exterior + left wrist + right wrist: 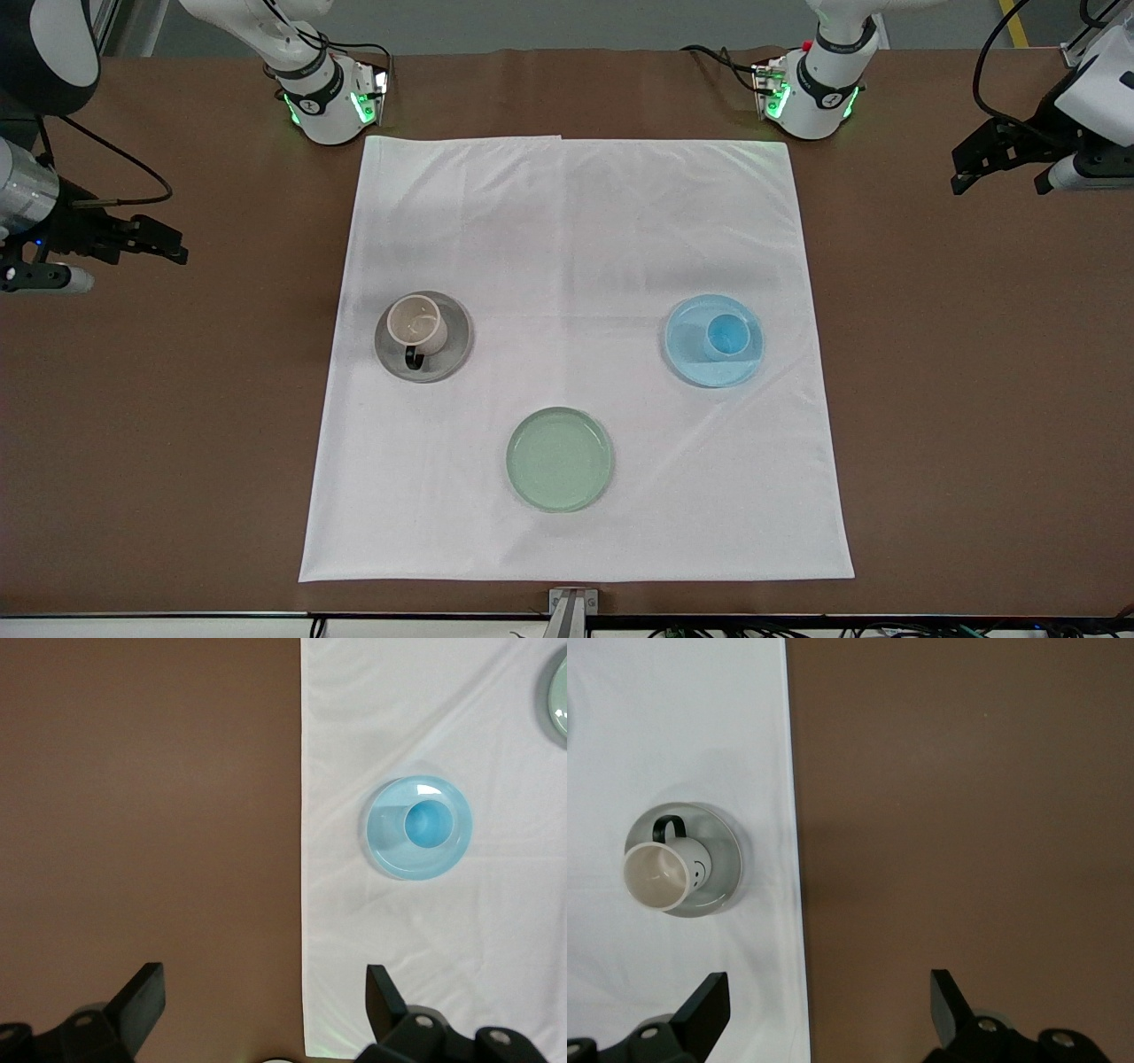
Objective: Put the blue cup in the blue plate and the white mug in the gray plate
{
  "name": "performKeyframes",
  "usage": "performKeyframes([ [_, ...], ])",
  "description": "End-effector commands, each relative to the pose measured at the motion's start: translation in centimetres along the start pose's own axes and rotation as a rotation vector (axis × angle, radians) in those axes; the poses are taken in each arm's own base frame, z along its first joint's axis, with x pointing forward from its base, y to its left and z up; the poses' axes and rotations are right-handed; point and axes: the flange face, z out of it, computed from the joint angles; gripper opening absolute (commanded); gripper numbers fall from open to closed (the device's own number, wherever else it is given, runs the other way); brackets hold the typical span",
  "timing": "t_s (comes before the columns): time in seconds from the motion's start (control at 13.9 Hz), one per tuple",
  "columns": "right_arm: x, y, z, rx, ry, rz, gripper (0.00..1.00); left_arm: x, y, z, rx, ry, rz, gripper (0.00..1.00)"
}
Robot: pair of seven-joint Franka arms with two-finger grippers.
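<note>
Front view, starting at the right arm's end: right gripper [164, 244] hangs over bare brown table [177, 443], well clear of the white cloth [576, 221], fingers spread wide w/ nothing between them, and the right wrist view confirms the gap. Next along, white mug [416, 326] stands upright on the gray plate [456, 354], black handle pointing toward the front camera, mug sitting a bit off the plate's centre but inside the rim. Mid-cloth and nearer the camera, the pale green plate [560, 459] lies bare, not part of the job. Further toward the left arm's end, blue cup [728, 337] stands upright in the blue plate [700, 363], again off-centre but within the rim; left wrist view shows the same, cup [428, 824] on plate [390, 855]. Left gripper [1005, 159] is over bare table too, fingers apart, empty. Judgement: both placements look done, so the step in hand is just parking. To do it well: keep both grippers high and off the cloth, no sweeping across the plates, fingers kept apart so nothing snags; a dragged cloth edge would shift both plates. No re-grip needed unless centring matters; the mug's handle is the bit most likely to get clipped on a low pass.
</note>
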Motion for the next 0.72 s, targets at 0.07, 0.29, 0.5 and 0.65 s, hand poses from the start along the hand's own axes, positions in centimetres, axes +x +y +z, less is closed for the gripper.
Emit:
performKeyframes([
  [0.07, 0.9, -0.3, -5.9, -0.003, 0.110, -0.004, 1.00, -0.1, -0.1, -0.6, -0.020, 0.010, 0.012, 1.00],
  [0.29, 0.9, -0.3, -7.4, 0.001, 0.137, -0.003, 1.00, -0.1, 0.1, -0.6, -0.020, 0.010, 0.013, 1.00],
  [0.5, 0.7, 0.1, -8.6, -0.009, 0.153, 0.000, 1.00, -0.2, 0.1, -0.4, -0.020, -0.004, 0.014, 1.00],
  [0.65, 0.7, 0.2, -9.3, -0.011, 0.166, 0.003, 1.00, -0.1, 0.3, -0.2, -0.021, -0.010, 0.014, 1.00],
])
